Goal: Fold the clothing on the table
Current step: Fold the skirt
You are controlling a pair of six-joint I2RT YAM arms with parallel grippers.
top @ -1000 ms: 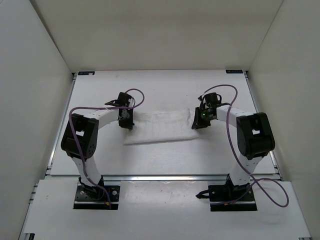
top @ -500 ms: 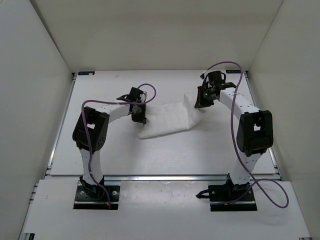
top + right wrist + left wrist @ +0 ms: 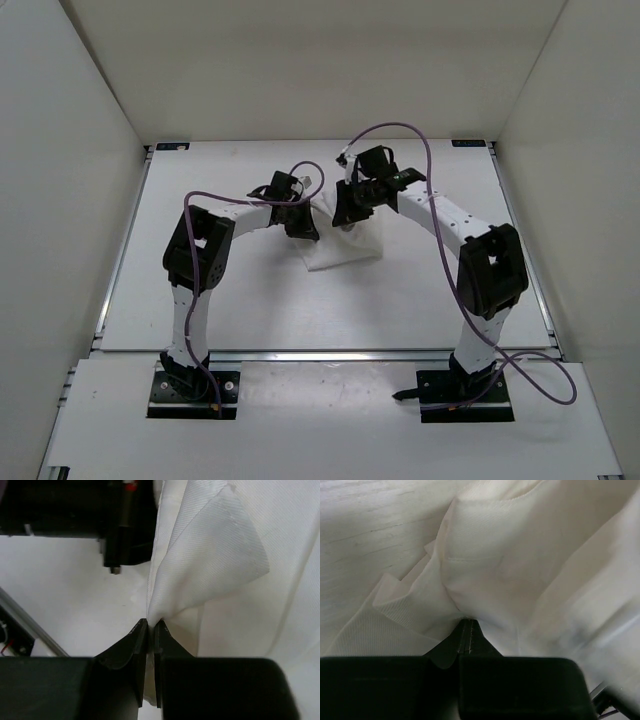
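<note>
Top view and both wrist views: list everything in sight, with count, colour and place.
clothing: 1, white, mid-table, bunched and lifted between the two grippers
table: 1, white with metal rails, under everything
walls: 3, white, left, back and right of the table
cables: 2, purple, one looping along each arm
arms: 2, white and black, bases at the near edge
left gripper: 1, black, shut on the clothing
right gripper: 1, black, shut on the clothing

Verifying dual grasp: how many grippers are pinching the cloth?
2. The left gripper clamps the clothing at its left side; the right gripper clamps a fold at its right side.
</note>
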